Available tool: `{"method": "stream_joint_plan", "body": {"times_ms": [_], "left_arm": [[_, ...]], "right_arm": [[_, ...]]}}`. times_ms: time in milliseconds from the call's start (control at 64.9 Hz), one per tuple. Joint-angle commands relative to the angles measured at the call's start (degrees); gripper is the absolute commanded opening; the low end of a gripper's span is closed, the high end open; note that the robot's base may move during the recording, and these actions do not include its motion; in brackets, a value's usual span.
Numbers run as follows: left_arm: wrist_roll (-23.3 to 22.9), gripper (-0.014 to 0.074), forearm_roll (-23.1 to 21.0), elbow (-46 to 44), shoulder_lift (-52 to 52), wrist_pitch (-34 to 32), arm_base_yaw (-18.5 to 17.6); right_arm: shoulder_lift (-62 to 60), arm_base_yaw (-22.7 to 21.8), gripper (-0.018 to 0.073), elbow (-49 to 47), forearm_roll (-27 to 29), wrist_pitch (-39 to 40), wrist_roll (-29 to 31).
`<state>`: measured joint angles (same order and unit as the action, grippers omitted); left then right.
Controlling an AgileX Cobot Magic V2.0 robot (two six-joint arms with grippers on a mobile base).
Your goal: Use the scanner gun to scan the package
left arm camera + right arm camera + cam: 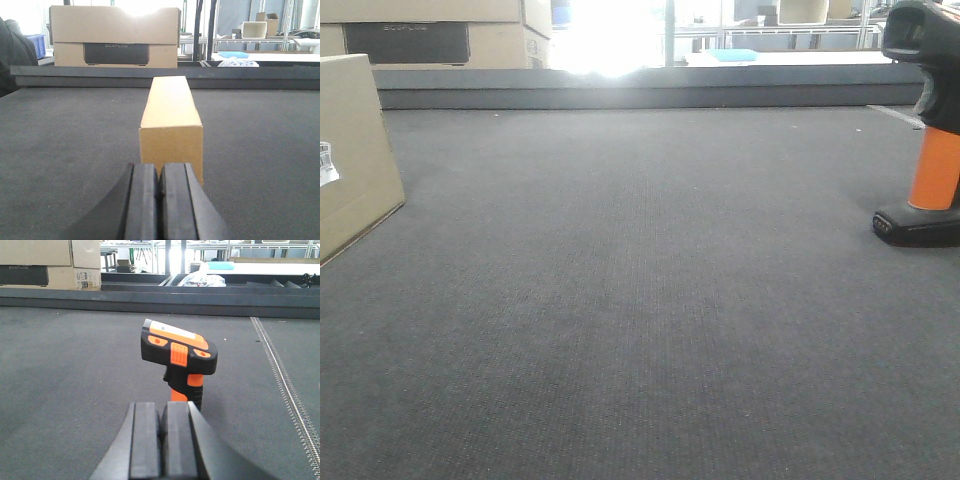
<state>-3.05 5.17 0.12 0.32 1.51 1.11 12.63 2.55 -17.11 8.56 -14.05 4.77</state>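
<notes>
Right arm faces the pistol-shaped scanner gun, black head striped orange with a bright orange handle (179,352). In the right wrist view it stands upright on the dark grey carpeted desk (75,370), directly ahead of the right tool (162,437) and near it, not touching. Handle axis vertical; head tilted, running lower-right to upper-left in that view. Right tool's two black pads are pressed together, holding nothing.

Left arm faces the plain tan cardboard box, the package (171,127). It sits on the desk straight ahead of the left tool (160,195), just slightly right of the tool's centreline, long axis pointing away from the tool. Left tool is also pressed together, empty. Contact with the box cannot be told; the near box face sits just behind the pads.

Front view: scanner gun (928,130) at the far right edge, flat black foot on the desk; package (350,150) well apart from it at the far left, small white label on its side.

Judgement: right arm is the nearer one for the scanner gun. Its tool must spread before closing on the vertical handle. Nothing grasped yet; task at its start.
</notes>
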Motion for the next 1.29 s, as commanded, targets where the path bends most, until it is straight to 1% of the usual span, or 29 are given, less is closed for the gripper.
{"method": "stream_joint_plan", "body": {"times_ms": [0, 247, 324, 370, 401, 493, 586, 694, 771, 909, 956, 1017, 1125, 1279], "left_arm": [[-0.4, -0.0111, -0.3, -0.1, -0.3, -1.1, -0.4], [-0.4, -0.0111, -0.3, -0.1, -0.3, -1.1, -0.4], [-0.4, -0.0111, -0.3, -0.1, -0.3, -1.1, -0.4], [-0.4, -0.0111, -0.3, -0.1, -0.3, -1.1, -0.4], [-0.4, -0.0111, -0.3, -0.1, -0.3, -1.1, -0.4], [-0.4, -0.0111, -0.3, -0.1, -0.3, -1.1, -0.4], [-0.4, -0.0111, -0.3, -0.1, -0.3, -1.1, -0.4], [-0.4, -0.0111, -0.3, -0.1, -0.3, -1.1, -0.4], [-0.4, -0.0111, -0.3, -0.1, -0.3, -1.1, -0.4], [-0.4, -0.0111, -0.3, -0.1, -0.3, -1.1, -0.4], [-0.4, -0.0111, -0.3, -0.1, -0.3, -1.1, -0.4], [-0.4, -0.0111, -0.3, -0.1, -0.3, -1.1, -0.4], [-0.4, -0.0111, -0.3, -0.1, -0.3, -1.1, -0.4], [-0.4, -0.0111, -0.3, -0.1, -0.3, -1.1, -0.4]], "right_arm": [[-0.3, 0.0, -0.0157, -0.1, -0.3, 1.2, 0.3], [-0.3, -0.1, -0.0157, 0.0, -0.5, 3.8, 0.3], [-0.3, -0.1, -0.0157, 0.0, -4.5, 4.5, -0.5], [-0.5, -0.1, -0.0157, 0.2, -6.8, 4.5, -2.4], [-0.8, -0.1, -0.0157, 0.4, -7.3, 4.5, -2.8], [-2.6, -1.1, -0.0157, 1.6, -6.4, 4.6, -2.8], [-5.7, -4.1, -0.0157, 4.0, -4.0, 5.0, -2.8], [-9.2, -6.7, -0.0157, 7.9, -3.7, 6.4, -2.8], [-11.2, -6.7, -0.0157, 11.5, -3.5, 8.3, -2.8], [-12.6, -6.5, -0.0157, 17.1, -1.4, 11.6, -2.8], [-12.6, -6.5, -0.0157, 17.1, -1.2, 12.9, -2.8], [-12.6, -6.5, -0.0157, 17.1, -1.4, 9.8, -2.8], [-12.6, -6.5, -0.0157, 17.1, -2.5, 9.3, -2.8], [-12.6, -6.5, -0.0157, 17.1, -2.6, 9.3, -2.8]]}}
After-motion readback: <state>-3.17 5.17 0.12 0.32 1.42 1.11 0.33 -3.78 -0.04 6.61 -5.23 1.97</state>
